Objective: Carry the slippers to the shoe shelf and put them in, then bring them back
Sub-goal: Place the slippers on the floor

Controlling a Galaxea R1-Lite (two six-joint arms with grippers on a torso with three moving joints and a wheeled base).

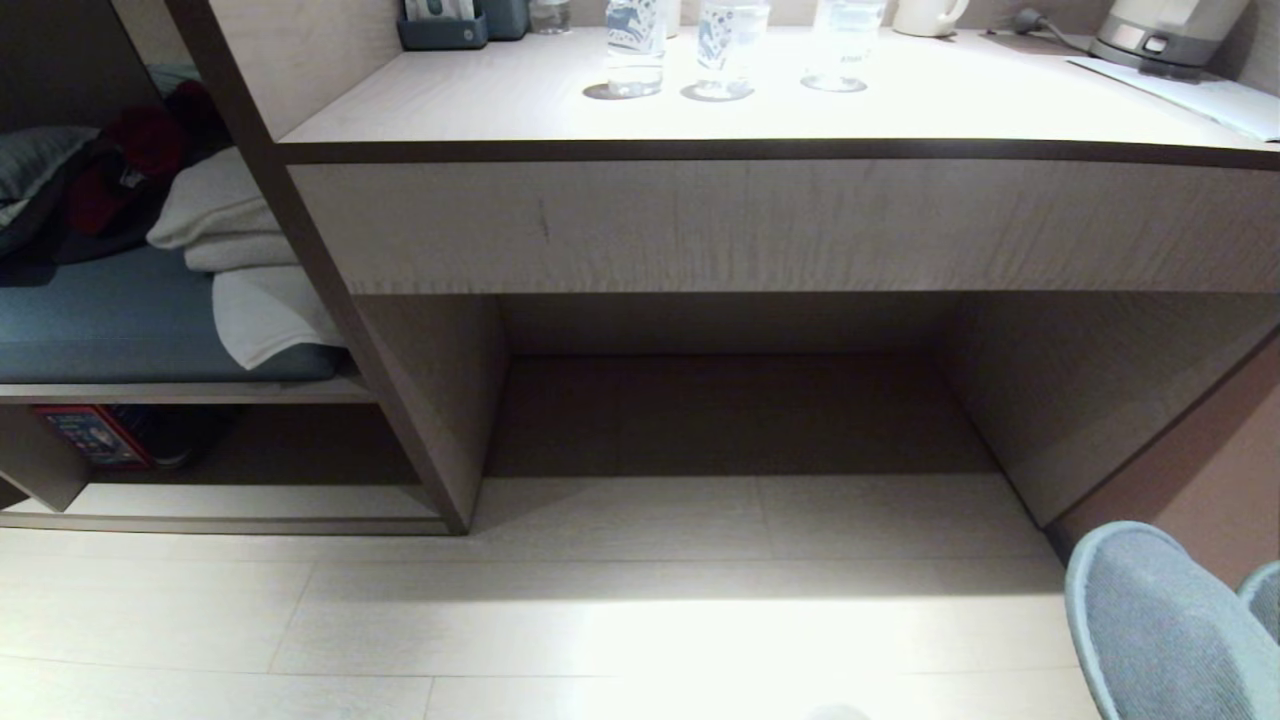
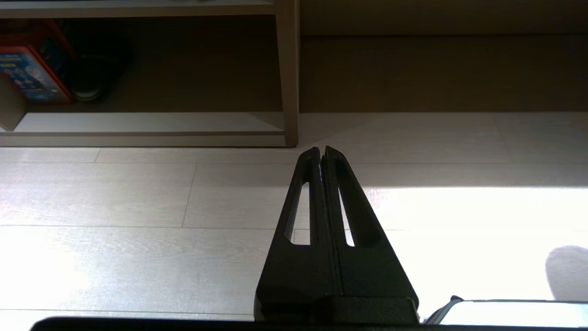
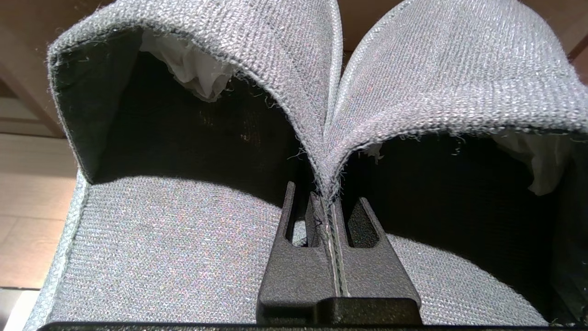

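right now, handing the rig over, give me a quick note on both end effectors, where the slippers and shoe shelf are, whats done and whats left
Right end effector: shut on the slippers, pinching the two inner edges together, toes pointing away; in the head view the pair hangs at lower right, off the floor.
Left end effector: shut, holding nothing, above the pale floor.
Shoe shelf: ahead on the left, low, left of the desk recess; a dark shoe and a red box sit in it.
Done: slippers picked up.
Left: put them in the shelf, then bring them back.
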